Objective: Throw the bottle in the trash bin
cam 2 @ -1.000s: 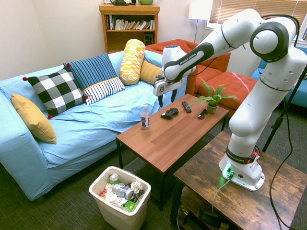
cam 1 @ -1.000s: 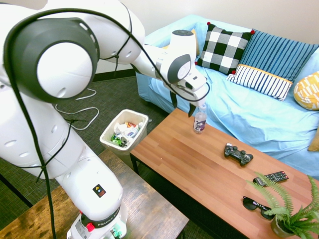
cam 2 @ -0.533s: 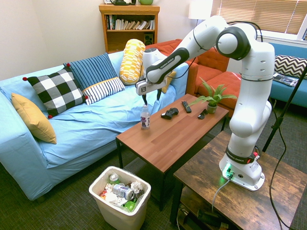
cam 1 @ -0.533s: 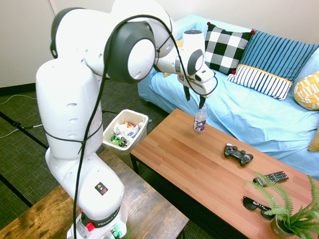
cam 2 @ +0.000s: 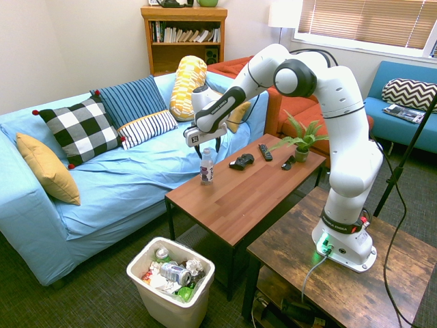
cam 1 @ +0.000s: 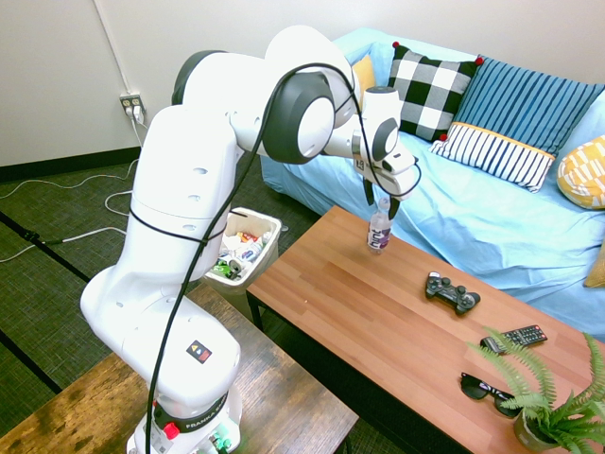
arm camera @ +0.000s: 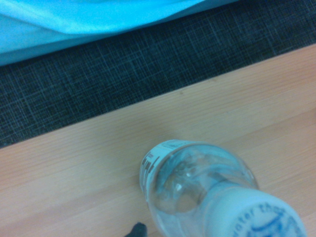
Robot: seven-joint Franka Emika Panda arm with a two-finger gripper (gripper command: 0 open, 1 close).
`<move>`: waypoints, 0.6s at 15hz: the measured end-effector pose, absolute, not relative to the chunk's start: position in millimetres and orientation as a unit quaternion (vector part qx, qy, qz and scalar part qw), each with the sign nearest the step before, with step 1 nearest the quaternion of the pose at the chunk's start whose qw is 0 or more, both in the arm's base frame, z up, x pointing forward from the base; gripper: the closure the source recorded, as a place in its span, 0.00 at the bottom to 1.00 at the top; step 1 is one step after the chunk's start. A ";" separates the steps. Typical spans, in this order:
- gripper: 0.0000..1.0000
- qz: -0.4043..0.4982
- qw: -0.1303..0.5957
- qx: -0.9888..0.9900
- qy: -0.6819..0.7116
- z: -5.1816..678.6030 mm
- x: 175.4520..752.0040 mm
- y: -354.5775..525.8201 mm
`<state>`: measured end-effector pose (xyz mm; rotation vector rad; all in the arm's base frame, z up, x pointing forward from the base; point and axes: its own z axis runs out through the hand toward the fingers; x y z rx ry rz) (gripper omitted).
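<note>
One bottle (cam 1: 379,230) stands upright on the wooden coffee table (cam 1: 378,322), near the table's sofa-side edge and toward the end closest to the trash bin (cam 1: 248,248). Gripper (cam 1: 379,203) sits directly above it, fingers spread and pointing down, one on each side of the cap; not clenched on anything. In the second exterior view the gripper (cam 2: 207,145) hangs right over the bottle (cam 2: 206,167) top, fingers straddling the neck area. Can't tell whether either finger touches the plastic.

Wrist view: bottle (arm camera: 207,192) seen from above, pale cap with blue print, clear shoulder, label edge visible. It stands on the table (arm camera: 74,173) close to the edge, with dark carpet (arm camera: 123,64) and blue sofa cover (arm camera: 74,19) beyond.

Trash bin (cam 2: 171,281) is on the floor off the table's short end, well apart from the bottle, partly hidden by the arm in the first exterior view. It holds cans and crumpled wrappers.

Elsewhere on the table, far from the bottle: game controller (cam 1: 451,291), remote (cam 1: 513,337), sunglasses (cam 1: 489,392), potted fern (cam 1: 553,402) at the far end. Sofa (cam 1: 454,208) behind the table carries a checked cushion (cam 1: 427,90) and a striped cushion (cam 1: 515,118).
</note>
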<state>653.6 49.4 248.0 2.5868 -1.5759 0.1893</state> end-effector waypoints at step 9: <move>1.00 0.069 0.038 0.842 -0.533 252.9 663.8 42.9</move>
